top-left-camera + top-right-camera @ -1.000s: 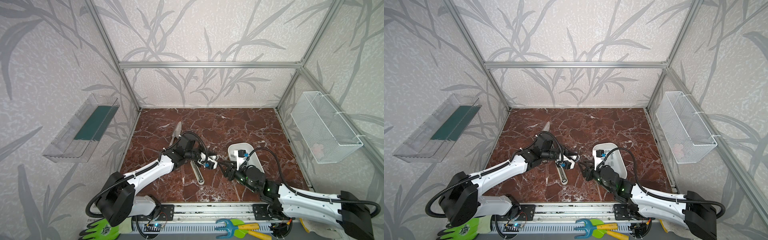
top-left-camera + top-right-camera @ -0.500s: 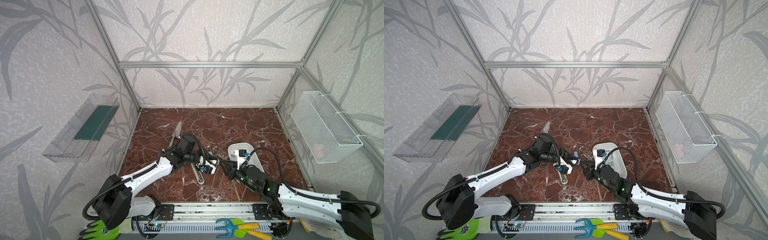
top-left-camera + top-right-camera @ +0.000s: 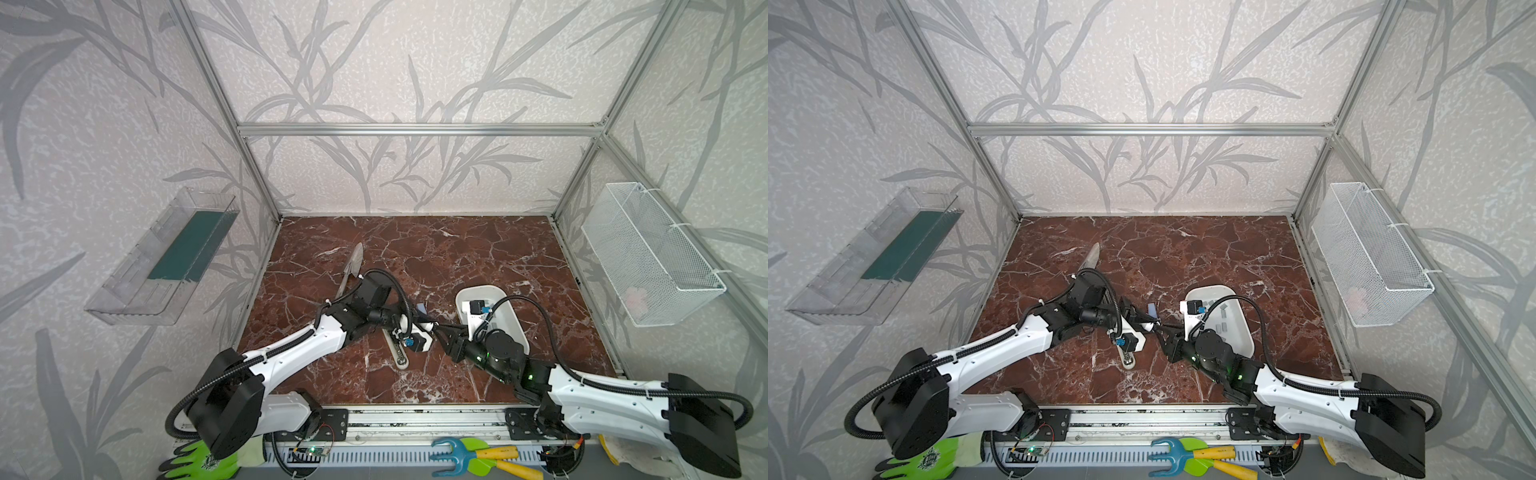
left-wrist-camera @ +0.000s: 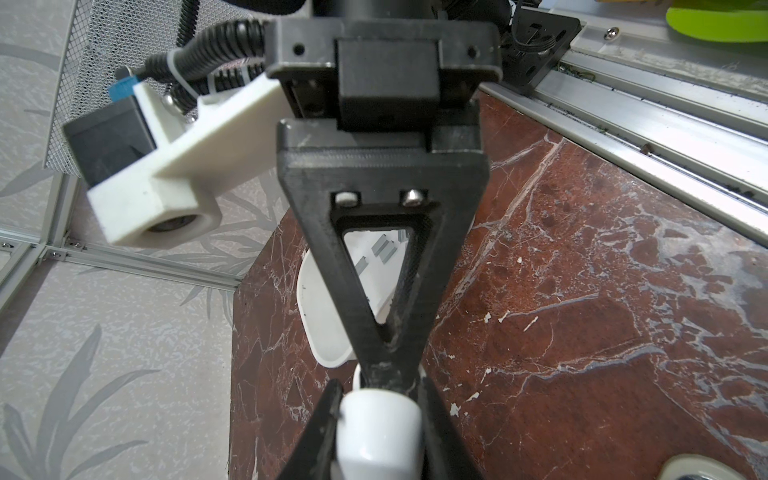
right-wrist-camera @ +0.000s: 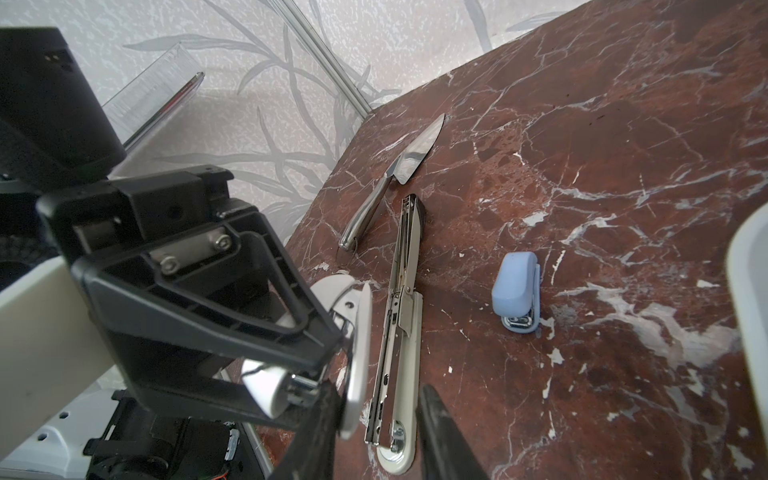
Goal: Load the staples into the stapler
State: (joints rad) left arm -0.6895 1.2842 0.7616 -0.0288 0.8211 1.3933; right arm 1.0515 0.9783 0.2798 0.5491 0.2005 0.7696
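Two tools, tip to tip above the tabletop (image 3: 457, 257), midway between its side edges and a little toward its near edge. Nearest: a long stapler (image 5: 399, 332), folded open and lying flat, one rounded end pointing at the near edge, just to the left-edge side of the meeting point. Above it, the left tool (image 4: 380, 399), pressed together on the white stapler (image 4: 378, 440), gripping its body from both sides and holding it clear of the tabletop. Right tool (image 5: 376, 399) spread, nothing pinched; one finger (image 5: 320, 424) just beside the white stapler's thin flap, the other apart from it. No strip carried by either.

Likely the step in hand: swinging that flap wide to bare the channel. To do it well: hold the left grip firm and level; push on the flap with the one finger rather than squeezing; move slowly along the hinge's arc, not across it; stop once fully open; avoid knocking the long stapler below.

Next out, toward the right edge: the white tray (image 3: 509, 322), with the staples (image 4: 384, 250) loose inside, grey strips lying flat at odd angles. Fetch a single strip, pinched by its long sides. Beside the tray, toward the middle: a small blue stapler (image 5: 517, 291), shut, standing alone. Farthest, by the left edge: a knife (image 5: 399, 166), well apart; leave alone.
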